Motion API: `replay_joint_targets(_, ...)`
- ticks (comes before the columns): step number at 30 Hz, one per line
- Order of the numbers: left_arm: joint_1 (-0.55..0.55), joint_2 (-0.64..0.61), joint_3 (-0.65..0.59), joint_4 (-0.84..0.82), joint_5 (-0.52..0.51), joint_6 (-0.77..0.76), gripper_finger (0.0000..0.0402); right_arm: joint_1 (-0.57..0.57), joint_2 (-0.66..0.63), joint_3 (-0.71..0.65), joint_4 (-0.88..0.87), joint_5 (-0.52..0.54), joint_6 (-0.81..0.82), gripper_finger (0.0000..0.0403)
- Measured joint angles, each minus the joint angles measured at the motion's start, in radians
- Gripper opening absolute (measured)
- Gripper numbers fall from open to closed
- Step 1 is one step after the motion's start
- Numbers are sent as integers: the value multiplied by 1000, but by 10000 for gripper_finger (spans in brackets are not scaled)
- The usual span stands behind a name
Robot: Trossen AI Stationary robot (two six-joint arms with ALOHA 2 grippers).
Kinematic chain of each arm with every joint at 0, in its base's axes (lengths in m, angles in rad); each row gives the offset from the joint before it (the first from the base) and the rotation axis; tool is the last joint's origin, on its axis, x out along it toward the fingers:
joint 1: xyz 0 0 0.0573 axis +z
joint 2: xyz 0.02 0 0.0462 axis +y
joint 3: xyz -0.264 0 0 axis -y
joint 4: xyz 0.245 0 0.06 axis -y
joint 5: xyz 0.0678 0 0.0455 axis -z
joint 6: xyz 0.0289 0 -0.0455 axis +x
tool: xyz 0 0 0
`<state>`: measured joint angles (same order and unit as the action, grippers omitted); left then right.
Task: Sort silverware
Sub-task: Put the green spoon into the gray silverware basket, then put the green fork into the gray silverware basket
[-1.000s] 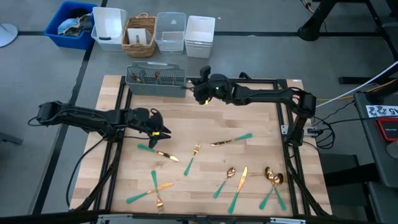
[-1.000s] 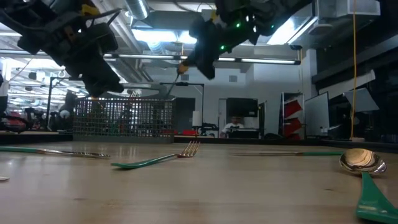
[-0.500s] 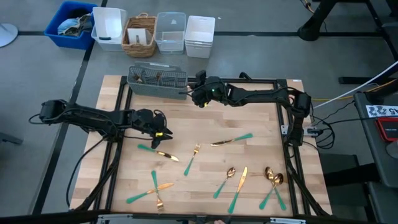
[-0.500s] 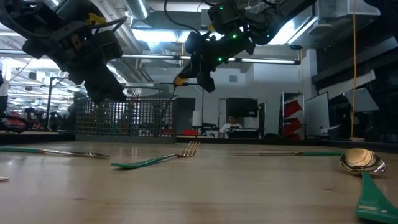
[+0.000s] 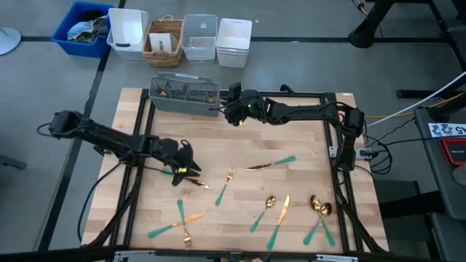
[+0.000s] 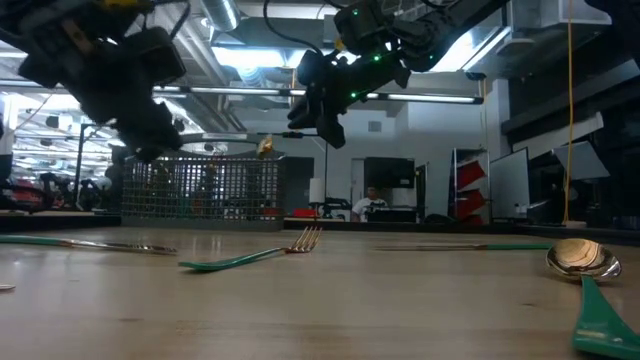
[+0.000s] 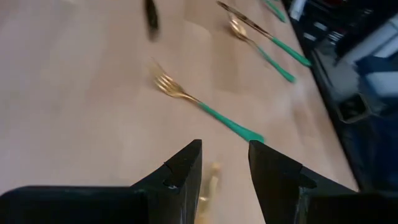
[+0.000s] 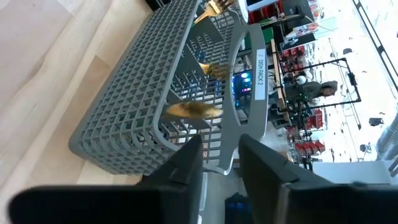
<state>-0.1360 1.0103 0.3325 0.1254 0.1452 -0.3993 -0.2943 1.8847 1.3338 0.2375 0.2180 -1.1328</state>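
In the high view the work reads as partly done; a grey wire caddy stands at the upper left of the wooden table, and a few gold heads already show inside its compartments, though how many pieces are in it cannot be counted

At the left of the frame the left gripper hangs low over a knife lying just left of centre; its fingers stand apart, the wrist view showing a clear gap with a gold blur of that piece beneath, and nothing is clamped between them

Below it, at lower left, two pieces lie crossed; a fork lies at centre, another knife just right of centre, then a spoon, a long knife and a pair of spoons along the lower right; all of this silverware is not yet sorted

At upper middle the right gripper hovers at the right end of the caddy; its fingers stand parted and hold nothing; a gold spoon head shows blurred just beyond the fingertips at the caddy's rim, apparently a piece dropping in, though whether it has landed I cannot tell

By my judgement roughly a third is sorted, with about nine pieces left on the table; the left arm seems about to take the next one
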Motion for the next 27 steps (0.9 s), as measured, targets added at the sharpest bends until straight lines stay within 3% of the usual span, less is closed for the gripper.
replay_joint_targets(6, -157, 0, 0, 36, -1, -71, 125, 17, 0, 0, 1, 37, 27, 135)
replay_joint_targets(10, -268, 0, 0, 145, -31, -86, 125, 66, 0, 0, 14, 176, 45, 135)
replay_joint_targets(17, -435, 0, 0, 243, -127, 34, 125, 171, -1, 0, 29, 406, 66, 135)
replay_joint_targets(21, -497, 23, 0, 297, -167, 68, 125, 238, -2, 0, 19, 501, 189, 136)
replay_joint_targets(27, -563, 173, 34, 332, -168, 108, 125, 349, -2, 0, -30, 523, 438, 136)
